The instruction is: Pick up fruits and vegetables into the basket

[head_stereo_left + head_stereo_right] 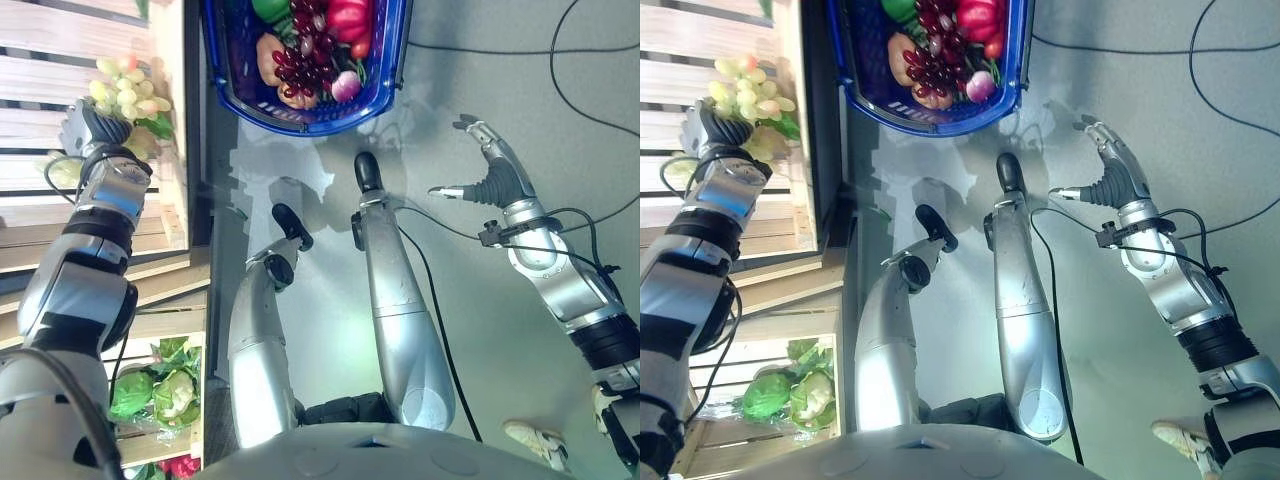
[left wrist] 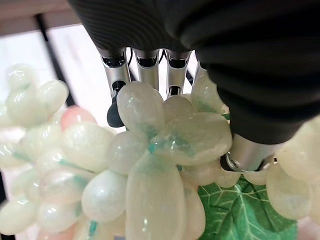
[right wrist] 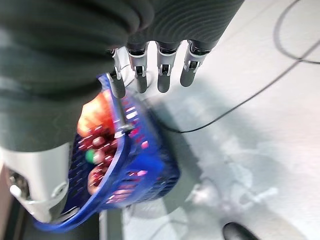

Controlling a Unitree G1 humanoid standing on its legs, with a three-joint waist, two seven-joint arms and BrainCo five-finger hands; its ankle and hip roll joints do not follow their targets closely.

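A bunch of pale green grapes (image 1: 125,90) with a leaf lies on the wooden shelf (image 1: 50,50) at the left. My left hand (image 1: 95,125) is on it; in the left wrist view the fingers (image 2: 117,75) reach over the grapes (image 2: 150,150) and the thumb presses in from the other side. The blue basket (image 1: 300,125) stands on the floor ahead, holding purple grapes (image 1: 300,60), a red pepper (image 1: 350,15) and other produce. To the right of the basket, my right hand (image 1: 495,180) hangs open above the floor with nothing in it.
A lower crate at the left holds green cabbages (image 1: 160,385). The shelf's wooden edge (image 1: 170,120) runs between the grapes and the basket. A person's shoe (image 1: 535,440) shows at the lower right. Black cables cross the grey floor on the right.
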